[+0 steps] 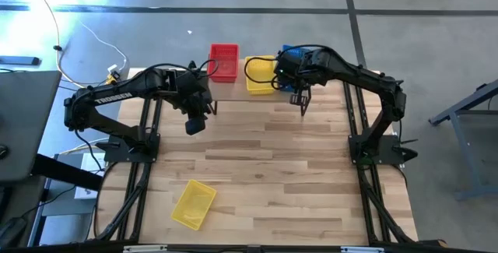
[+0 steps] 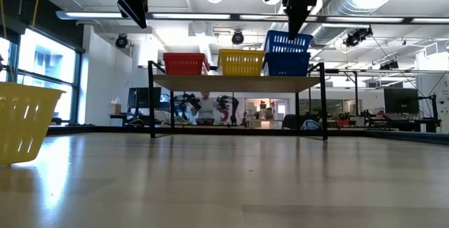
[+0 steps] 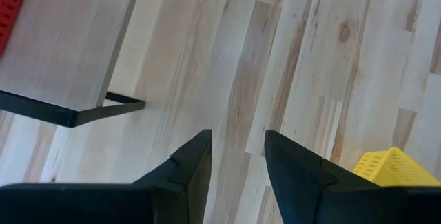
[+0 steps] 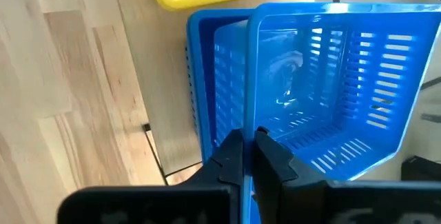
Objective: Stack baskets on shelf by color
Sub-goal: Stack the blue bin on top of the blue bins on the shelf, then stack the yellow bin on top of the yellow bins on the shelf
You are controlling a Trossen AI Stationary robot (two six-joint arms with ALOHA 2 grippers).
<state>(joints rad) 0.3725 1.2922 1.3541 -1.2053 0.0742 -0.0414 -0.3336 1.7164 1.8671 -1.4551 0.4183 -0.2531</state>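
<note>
On the shelf [image 2: 238,83] stand a red basket [image 2: 185,63], a yellow basket [image 2: 241,62] and a blue basket [image 2: 287,64], with a second blue basket [image 2: 288,43] sitting tilted in the lower blue one. My right gripper [image 4: 248,136] comes down over this upper blue basket [image 4: 331,79] and is shut on it. A further yellow basket [image 1: 193,204] lies on the table near its near left corner. My left gripper [image 3: 238,145] hangs open and holds nothing, in the air in front of the shelf's left end [image 3: 62,45]. My right gripper pinches the upper blue basket's side wall at the rim [image 4: 249,114], one finger [image 4: 231,156] outside and one inside. It comes from above, pointing down. The basket sits tilted, its bottom resting inside the lower blue basket [image 4: 207,79].
The shelf stands at the table's far edge on thin black legs [image 2: 151,102]. The wooden tabletop [image 1: 280,167] stretches between the two arm bases. Cables lie on the floor beyond the table's far left corner [image 1: 85,43].
</note>
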